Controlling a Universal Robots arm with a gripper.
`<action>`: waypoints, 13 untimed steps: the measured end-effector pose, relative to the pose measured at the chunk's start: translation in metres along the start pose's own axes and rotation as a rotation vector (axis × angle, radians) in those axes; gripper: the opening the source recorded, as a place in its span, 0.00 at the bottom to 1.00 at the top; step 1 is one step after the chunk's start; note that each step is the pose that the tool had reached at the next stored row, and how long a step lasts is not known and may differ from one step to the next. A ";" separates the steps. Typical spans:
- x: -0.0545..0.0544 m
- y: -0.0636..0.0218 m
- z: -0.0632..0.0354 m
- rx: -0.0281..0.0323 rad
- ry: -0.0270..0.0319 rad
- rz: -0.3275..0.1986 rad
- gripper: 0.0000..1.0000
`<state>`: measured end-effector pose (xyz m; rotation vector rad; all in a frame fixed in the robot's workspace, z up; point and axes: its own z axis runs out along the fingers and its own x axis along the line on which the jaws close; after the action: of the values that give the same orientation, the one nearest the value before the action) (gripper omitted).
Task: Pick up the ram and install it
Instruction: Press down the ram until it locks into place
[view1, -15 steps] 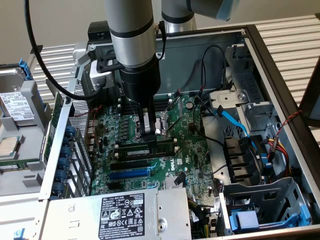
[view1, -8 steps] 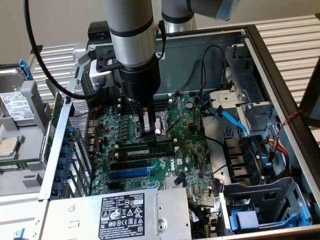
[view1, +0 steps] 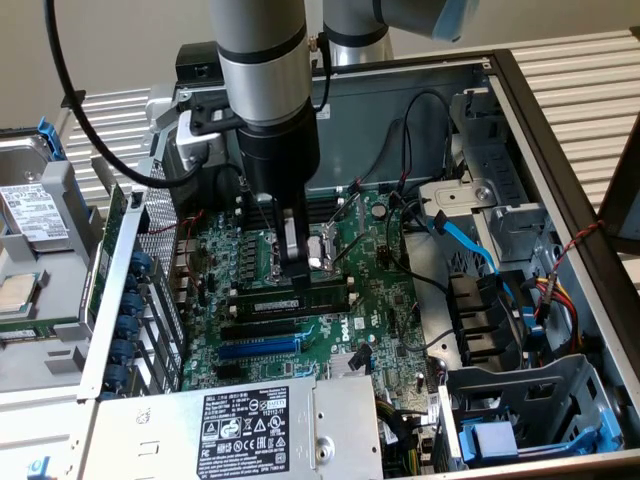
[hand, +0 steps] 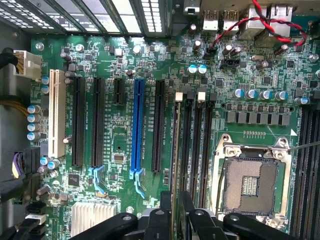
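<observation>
Inside the open computer case (view1: 560, 130), the pincer (view1: 292, 262) is just above the ram (view1: 300, 300), which stands edge-up in one of the memory slots (hand: 197, 145) beside the CPU socket (hand: 250, 182), its long axis running along them.

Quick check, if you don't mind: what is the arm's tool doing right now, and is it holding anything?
Tool: empty, slightly open above the ram, which stands on edge at a memory slot on the motherboard.
</observation>
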<state>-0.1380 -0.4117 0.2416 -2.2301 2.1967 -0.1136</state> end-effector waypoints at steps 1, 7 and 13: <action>0.000 0.0000 -0.0004 -0.0039 -0.0001 0.000 0.22; 0.000 -0.0001 -0.0007 -0.0438 0.0010 -0.002 0.22; -0.002 -0.0003 -0.0024 -0.0490 0.0010 -0.002 0.22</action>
<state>-0.1379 -0.4100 0.2440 -2.2578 2.2215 -0.0616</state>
